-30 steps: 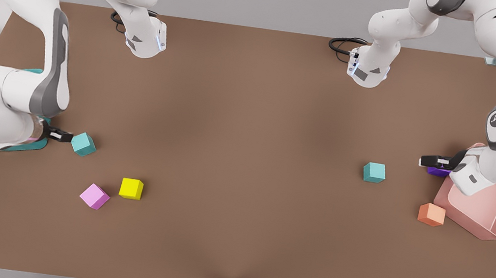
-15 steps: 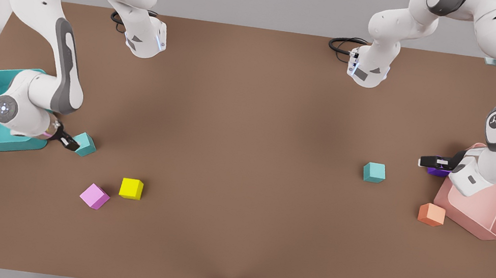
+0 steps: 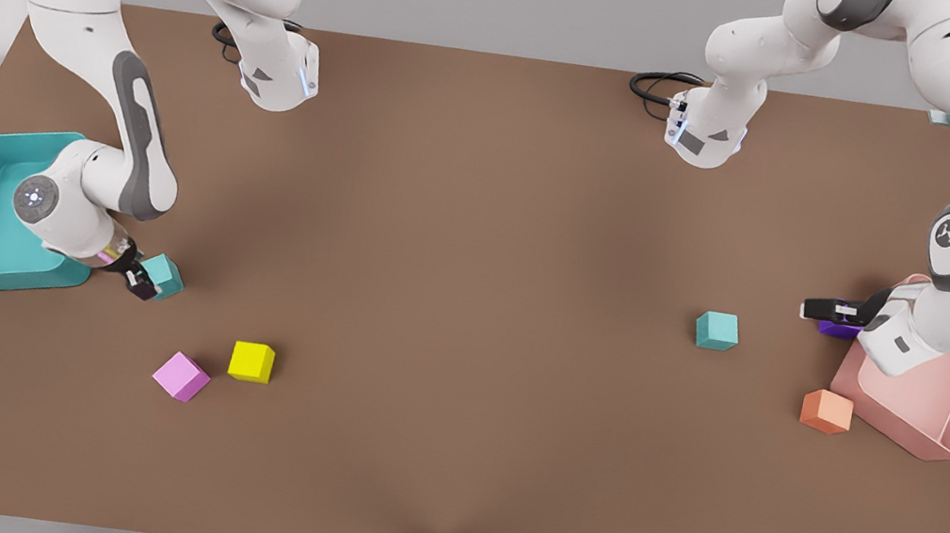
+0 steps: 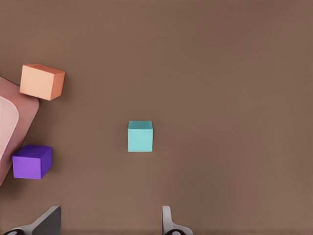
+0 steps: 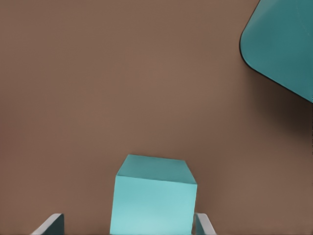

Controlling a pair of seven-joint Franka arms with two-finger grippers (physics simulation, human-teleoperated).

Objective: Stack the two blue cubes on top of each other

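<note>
Two small matte teal cubes are sitting well apart on the brown desk (image 3: 466, 322). I'm lowering the right gripper (image 3: 144, 283) — open, straddling the cube by the teal bin (image 3: 160, 275) — and should centre before closing. The left gripper (image 4: 105, 223) is waiting open, short of the other cube (image 4: 140, 136).

One of the two blue cubes (image 5: 154, 200) stands on the brown table (image 5: 122, 83) between the two fingertips (image 5: 49, 224) of the right gripper (image 5: 128, 226), which is spread open with one tip on each side of the cube. Whether the tips touch the cube's sides cannot be told. Well apart from the cube, a rounded corner of the teal bin (image 5: 283, 44) is seen on the same table, with a dark shadow along its edge.
</note>
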